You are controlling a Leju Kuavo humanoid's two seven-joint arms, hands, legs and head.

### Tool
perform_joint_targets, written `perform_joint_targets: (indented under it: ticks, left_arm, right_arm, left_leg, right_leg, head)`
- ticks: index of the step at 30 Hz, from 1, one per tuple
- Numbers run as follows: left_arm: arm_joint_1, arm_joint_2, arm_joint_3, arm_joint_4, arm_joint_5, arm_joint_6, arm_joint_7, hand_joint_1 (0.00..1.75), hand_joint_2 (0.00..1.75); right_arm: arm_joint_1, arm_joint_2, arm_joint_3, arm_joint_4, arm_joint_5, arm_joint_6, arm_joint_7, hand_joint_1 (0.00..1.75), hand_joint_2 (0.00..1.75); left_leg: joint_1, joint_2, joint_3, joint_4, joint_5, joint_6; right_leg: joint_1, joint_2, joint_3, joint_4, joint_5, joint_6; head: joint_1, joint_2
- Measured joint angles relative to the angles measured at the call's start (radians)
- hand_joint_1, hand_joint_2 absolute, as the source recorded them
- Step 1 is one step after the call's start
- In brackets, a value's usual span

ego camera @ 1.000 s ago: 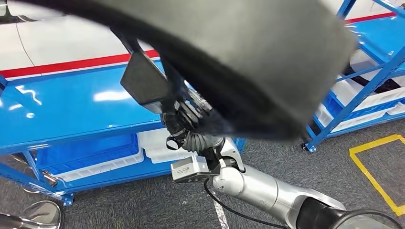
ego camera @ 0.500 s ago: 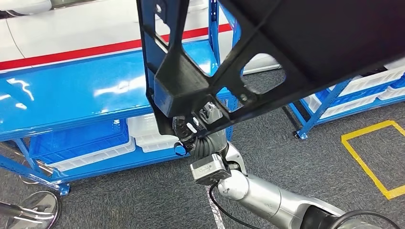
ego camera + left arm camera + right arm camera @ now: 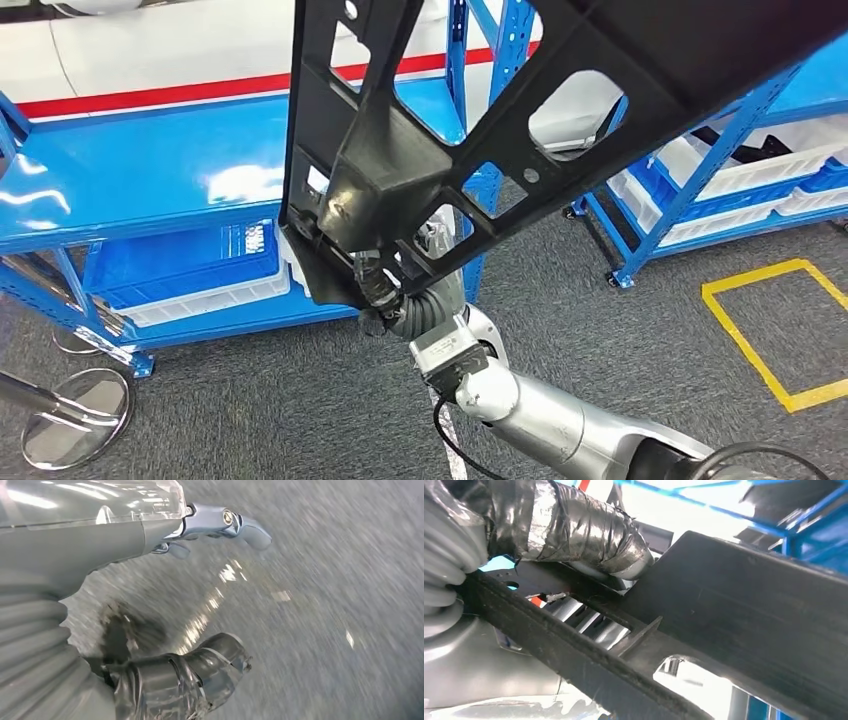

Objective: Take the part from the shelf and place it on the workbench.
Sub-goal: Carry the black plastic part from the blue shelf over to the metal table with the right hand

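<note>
Yellow floor marking [image 3: 770,340], round metal post base on carpet [image 3: 300,400]

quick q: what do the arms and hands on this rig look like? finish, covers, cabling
The right arm is glossy silver with a rounded joint, a small silver-grey box at the wrist and a thin black cable running along it. A grey ribbed cover leads to the right hand, whose fingers are silvery; its thumb is wrapped in crinkled black tape. The left hand has the same ribbed cover, a taped thumb and a clear shell over metal-linked fingers.
</note>
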Motion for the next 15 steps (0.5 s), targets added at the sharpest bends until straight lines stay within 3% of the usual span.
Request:
perform_joint_targets:
  ticks: [2,3,5,7,9,11,13,15]
  left_arm:
    - [0.005,0.000,0.000,0.000,0.006,-0.011,-0.001,0.00,1.75]
    - [0.007,0.000,0.000,0.000,0.006,-0.020,-0.003,0.00,1.75]
    - [0.011,0.000,0.000,0.000,0.005,-0.032,-0.006,0.00,1.75]
    - [0.013,0.000,0.000,0.000,0.004,-0.035,-0.008,0.00,1.75]
    - [0.015,0.001,0.000,0.000,0.003,-0.036,-0.007,0.00,1.75]
    - [0.019,0.004,0.000,0.000,0.000,-0.034,-0.004,0.00,1.75]
    - [0.022,0.007,-0.001,0.000,-0.003,-0.031,0.001,0.00,1.75]
    - [0.023,0.008,-0.002,0.000,-0.004,-0.028,0.006,0.00,1.75]
  right_arm:
    - [0.000,0.001,0.000,0.007,-0.004,0.008,-0.005,1.75,1.75]
    - [0.000,0.001,0.000,0.011,-0.003,0.011,-0.006,1.75,1.75]
    - [0.001,0.001,0.000,0.016,-0.004,0.015,-0.008,1.75,1.75]
    - [0.003,0.001,0.000,0.019,-0.012,0.020,-0.010,1.75,1.75]
    - [0.008,0.003,-0.003,0.020,-0.029,0.030,-0.015,1.75,1.75]
    - [0.014,0.003,-0.006,0.021,-0.042,0.043,-0.021,1.75,1.75]
    - [0.017,0.004,-0.008,0.021,-0.051,0.053,-0.025,1.75,1.75]
    - [0.019,0.005,-0.009,0.021,-0.060,0.065,-0.030,1.75,1.75]
  left_leg:
    - [0.002,-0.008,-0.031,0.010,0.017,-0.002]
    - [0.003,-0.015,-0.047,0.019,0.022,-0.005]
    - [0.007,-0.033,-0.078,0.044,0.027,-0.011]
    - [0.009,-0.048,-0.106,0.077,0.025,-0.021]
    - [0.006,-0.062,-0.127,0.098,0.025,-0.031]
    - [0.005,-0.073,-0.137,0.103,0.030,-0.037]
    - [0.004,-0.051,-0.153,0.129,0.013,-0.046]
    - [0.007,-0.010,-0.197,0.226,-0.043,-0.058]
  right_leg:
    - [-0.001,0.002,-0.023,0.109,-0.069,0.003]
    - [-0.002,0.002,-0.013,0.126,-0.079,0.005]
    - [-0.005,0.008,0.060,0.054,-0.055,0.008]
    - [-0.007,0.037,0.132,-0.052,-0.039,0.005]
    - [-0.005,0.052,0.146,-0.082,-0.040,-0.005]
    - [-0.003,0.035,0.141,-0.078,-0.032,-0.018]
    - [-0.007,0.016,0.139,-0.081,-0.026,-0.030]
    - [-0.007,-0.004,0.136,-0.083,-0.022,-0.037]
  head:
    - [0.000,0.000]
    - [0.000,0.000]
    - [0.000,0.000]
    - [0.000,0.000]
    - [0.000,0.000]
    - [0.000,0.000]
    - [-0.002,0.000]
    - [-0.006,0.000]
